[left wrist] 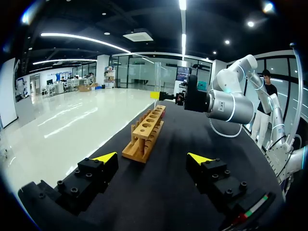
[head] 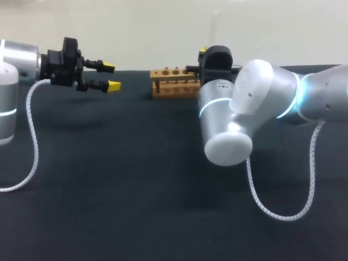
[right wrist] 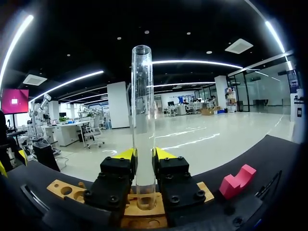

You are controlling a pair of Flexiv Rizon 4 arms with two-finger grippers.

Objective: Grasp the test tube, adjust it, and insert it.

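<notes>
A clear glass test tube [right wrist: 143, 110] stands upright between the fingers of my right gripper [right wrist: 143, 155], which is shut on its lower part. The tube's bottom end meets a hole in the wooden rack [right wrist: 62, 188] under the gripper; how deep it sits I cannot tell. In the head view the rack [head: 174, 82] lies at the table's far middle, with my right gripper [head: 198, 60] over its right end, largely hidden by the arm. My left gripper [head: 111, 76] hovers open and empty left of the rack. From the left wrist, the rack [left wrist: 147, 132] lies ahead of its open gripper [left wrist: 152, 158].
A pink block [right wrist: 237, 182] lies on the black table [head: 136, 179] beside the rack, on my right gripper's side. White coiled cables [head: 32, 147] hang from both arms. The right arm's bulky elbow [head: 231, 125] stands in front of the rack's right end.
</notes>
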